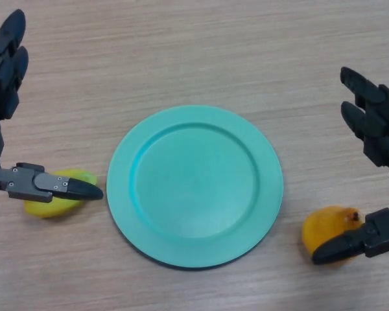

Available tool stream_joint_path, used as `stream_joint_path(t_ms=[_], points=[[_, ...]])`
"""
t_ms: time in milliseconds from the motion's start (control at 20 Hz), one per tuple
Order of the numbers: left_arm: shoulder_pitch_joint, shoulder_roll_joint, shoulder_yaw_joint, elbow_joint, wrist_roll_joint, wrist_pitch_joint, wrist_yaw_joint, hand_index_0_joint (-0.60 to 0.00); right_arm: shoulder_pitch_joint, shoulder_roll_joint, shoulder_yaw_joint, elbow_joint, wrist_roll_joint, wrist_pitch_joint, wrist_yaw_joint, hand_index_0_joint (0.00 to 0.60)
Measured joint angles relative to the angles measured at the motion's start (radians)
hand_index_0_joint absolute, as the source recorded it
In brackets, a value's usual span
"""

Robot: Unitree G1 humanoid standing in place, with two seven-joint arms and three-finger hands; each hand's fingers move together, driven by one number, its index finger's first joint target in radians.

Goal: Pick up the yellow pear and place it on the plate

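A teal plate (pixel 194 123) lies flat in the middle of the wooden table. An orange-yellow pear-like fruit (pixel 327 233) with a small dark stem lies right of the plate, near the front edge. My right hand (pixel 376 126) is open beside it, fingers straight and pointing away. Its thumb hovers well above the fruit, hiding its front right side. A yellow-green fruit (pixel 55 204) lies left of the plate, close to its rim. My left hand (pixel 35 183) is open, fingers straight at the far left, and its thumb hovers well above that fruit.
The wooden table (pixel 201 45) stretches bare behind the plate and between the two hands.
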Motion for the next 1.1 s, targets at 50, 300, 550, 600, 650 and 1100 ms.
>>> stream_joint_path(t_ms=[50,300,550,600,650,1100], points=[[0.001,0.0,0.0,0.0,0.0,0.0,0.0,0.0,0.003,0.0,-0.006,0.004,0.0,-0.007,0.001,0.0],[0.003,-0.014,-0.002,0.028,-0.013,-0.001,0.001,0.0,0.073,0.018,-0.053,0.07,0.036,-0.113,0.016,0.0],[0.01,-0.024,-0.052,0.072,0.0,-0.008,0.004,0.0,0.113,0.032,-0.106,0.257,0.069,-0.239,0.016,0.0],[0.009,-0.024,-0.058,0.072,0.0,-0.008,0.004,0.0,0.116,0.032,-0.106,0.303,0.064,-0.313,0.016,0.0],[0.008,-0.026,-0.06,0.072,0.0,-0.008,0.004,0.0,0.116,0.032,-0.105,0.359,0.041,-0.391,0.002,0.0],[0.001,-0.028,-0.06,0.034,0.025,-0.007,0.013,0.0,0.081,0.029,-0.052,0.79,-0.027,-0.793,-0.207,0.0]])
